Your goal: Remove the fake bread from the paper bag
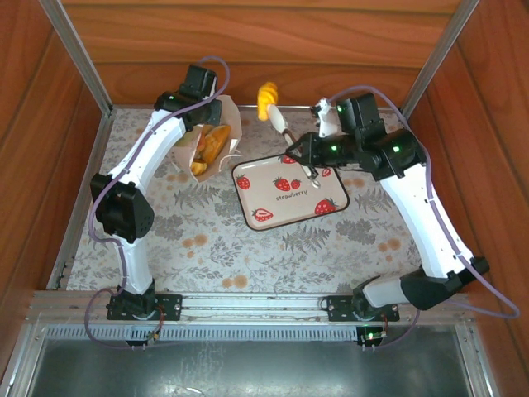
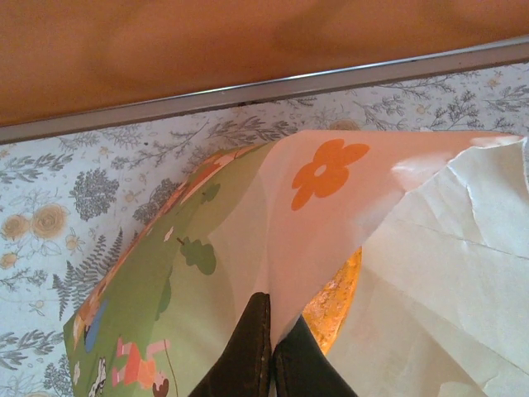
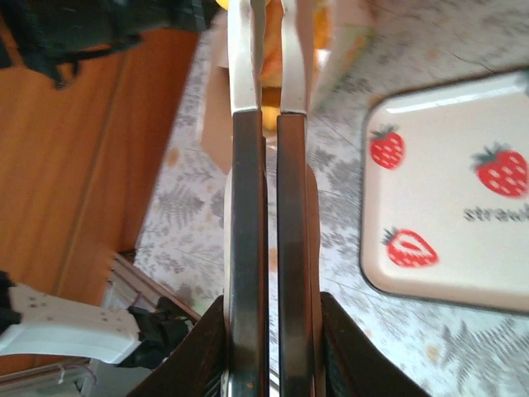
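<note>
One golden toy bread (image 1: 267,101) is hanging in metal tongs (image 1: 287,131) the right hand (image 1: 302,152) is gripping, just beyond the white strawberry-printed tray (image 1: 302,211).

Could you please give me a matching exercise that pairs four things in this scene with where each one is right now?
Things:
1. paper bag
2. tongs
3. bread outside the bag
4. strawberry tray

Places:
A. lying flat on the table
B. clamped in the right gripper
C. gripped at the tongs' tip, above the table
D. rim pinched by the left gripper

Pairs: 1-D, 2-B, 3-C, 4-A.
</note>
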